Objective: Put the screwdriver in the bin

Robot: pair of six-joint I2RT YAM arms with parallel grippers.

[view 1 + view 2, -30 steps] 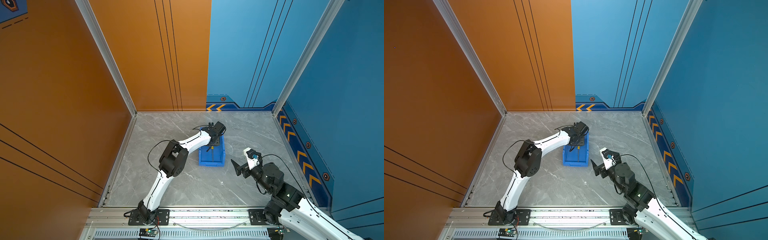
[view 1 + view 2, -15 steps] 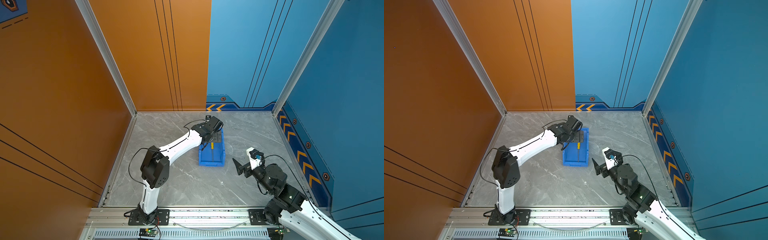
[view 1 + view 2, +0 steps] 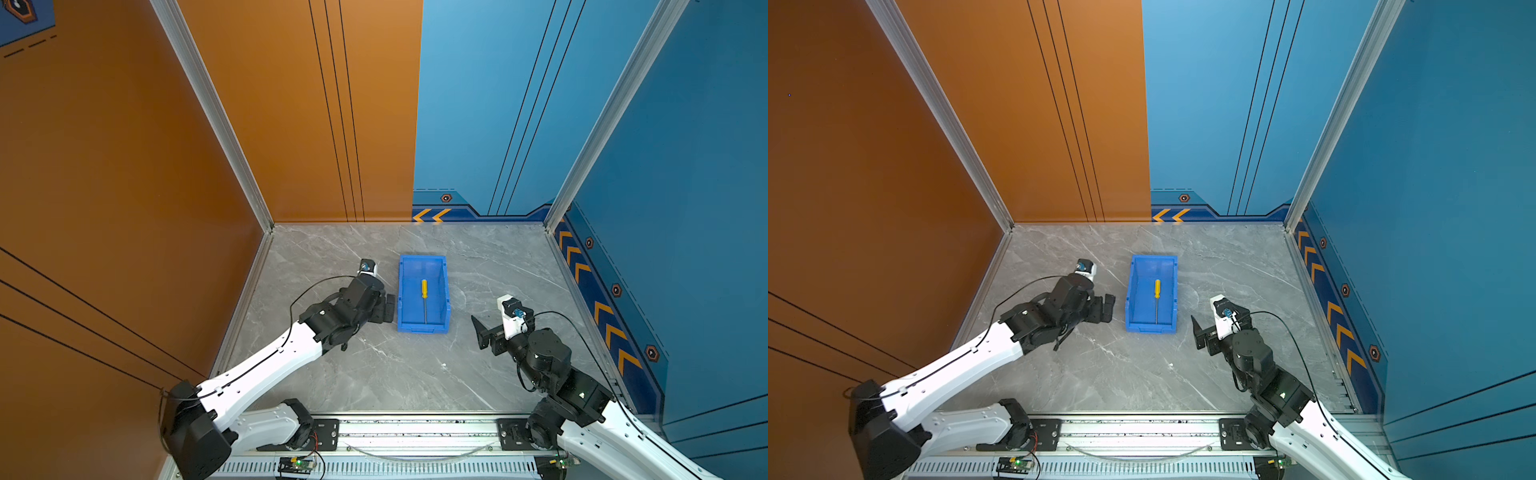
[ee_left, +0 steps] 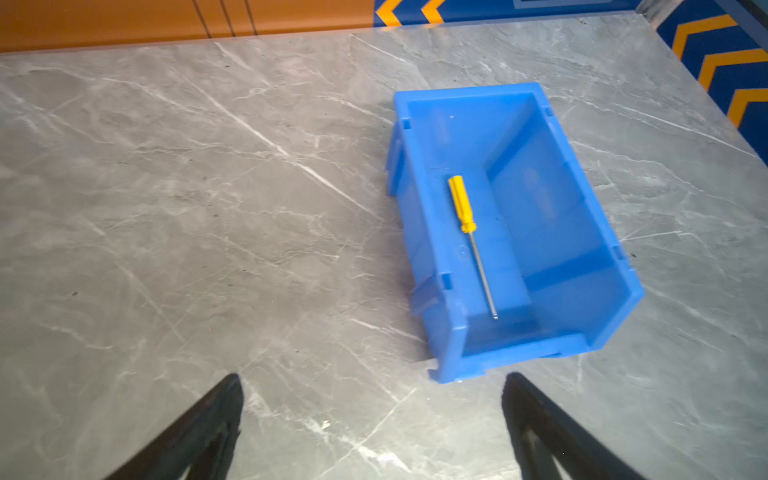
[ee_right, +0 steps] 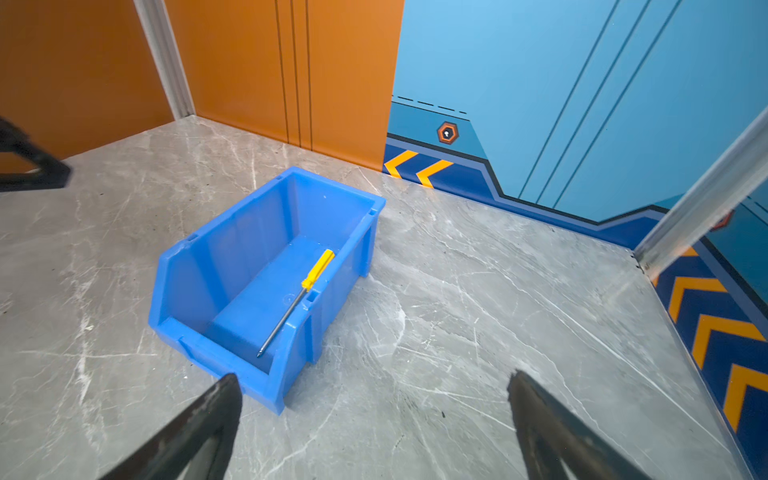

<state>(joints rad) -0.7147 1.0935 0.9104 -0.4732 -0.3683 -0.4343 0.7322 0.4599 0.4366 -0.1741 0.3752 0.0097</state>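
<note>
The left arm (image 3: 266, 370) rises from its base at the front rail (image 3: 415, 432), folds back through a low elbow on the far left, then stretches forward and inward across the grey tabletop (image 3: 374, 374). Its wrist ends just beside the left wall of the bin (image 3: 401, 291), near the bin's nearer end. The left hand (image 3: 388, 307) is spread wide and holds nothing. In the left wrist view its two dark fingers (image 4: 216, 415) stand far apart, with bare tabletop between them and a corner of the bin just ahead.

The right arm (image 3: 544, 361) is bent up from its own base. The right hand (image 3: 484, 332) sits to the right of the bin's nearer end, apart from it and aimed toward it. It too is wide open and empty, as the right wrist view shows (image 5: 374, 382).

The screwdriver (image 3: 424, 299) lies flat on the floor of the bin, roughly midway between the side walls. In both top views its long axis runs along the bin's length. The yellow handle points to the far wall (image 3: 374, 124), and the thin shaft points to the lowered end, nearest the rail. Neither hand touches it.
</note>
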